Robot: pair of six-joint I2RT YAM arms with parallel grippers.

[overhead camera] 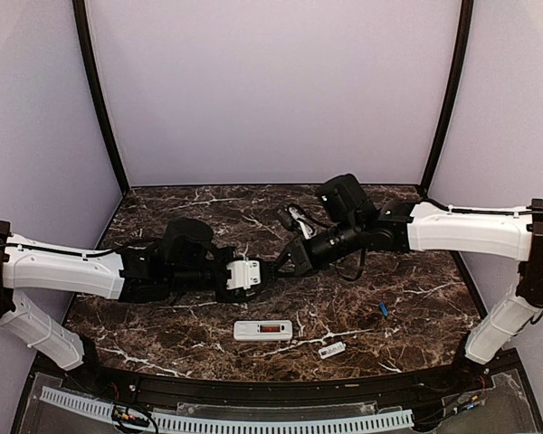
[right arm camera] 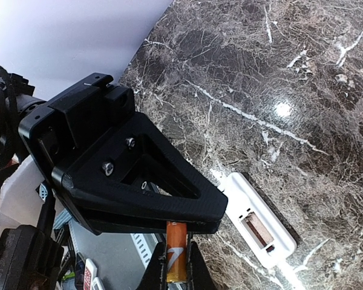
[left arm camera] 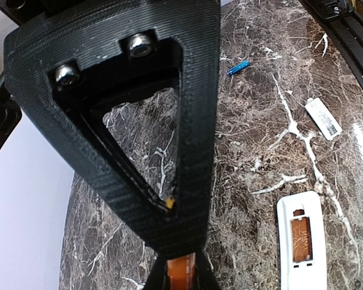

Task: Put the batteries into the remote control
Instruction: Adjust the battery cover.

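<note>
Two tools we log: left tool point(left arm camera: 181, 278) and right tool point(right arm camera: 175, 275) both clamp orange battery point(right arm camera: 175, 241); blue battery point(overhead camera: 383, 308), remote control point(overhead camera: 262, 330) on counter point(overhead camera: 416, 271).

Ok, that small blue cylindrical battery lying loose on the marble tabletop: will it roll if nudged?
Probably: the blue battery lies on its side on the glossy marble tabletop, so a sideways nudge likely rolls it. It looks tiny, so probably light and easily flicked.

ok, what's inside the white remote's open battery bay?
Only a bare brownish floor in the flat white rectangular remote control; no battery. End contacts too small to see.
</note>
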